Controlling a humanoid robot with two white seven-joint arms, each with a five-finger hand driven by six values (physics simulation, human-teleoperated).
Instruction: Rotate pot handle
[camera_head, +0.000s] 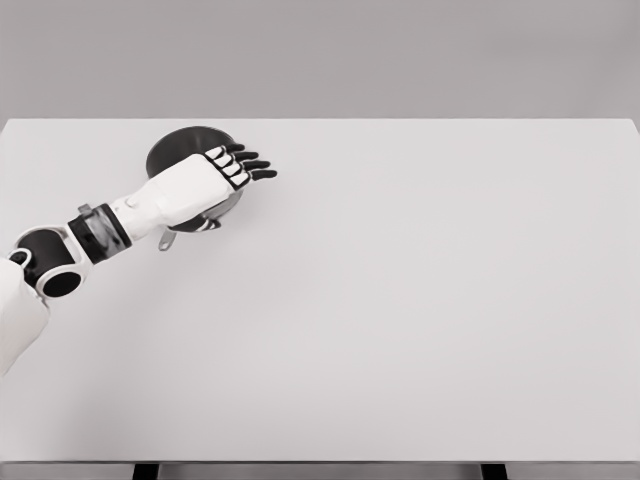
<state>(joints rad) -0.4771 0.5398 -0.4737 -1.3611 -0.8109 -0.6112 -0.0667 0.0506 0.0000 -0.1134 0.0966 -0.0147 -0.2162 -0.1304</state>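
Observation:
A dark grey metal pot (178, 146) stands on the white table (420, 300) at the far left. Its short handle (166, 241) pokes out toward the front, just below my wrist. My left hand (238, 165) lies over the pot's right side, with the fingers stretched out flat to the right and nothing grasped. The thumb (205, 225) hangs down by the pot's front rim near the handle. Much of the pot is hidden under the hand and forearm. My right arm is out of view.
The table's far edge runs just behind the pot. Two dark table legs (146, 470) show at the bottom edge.

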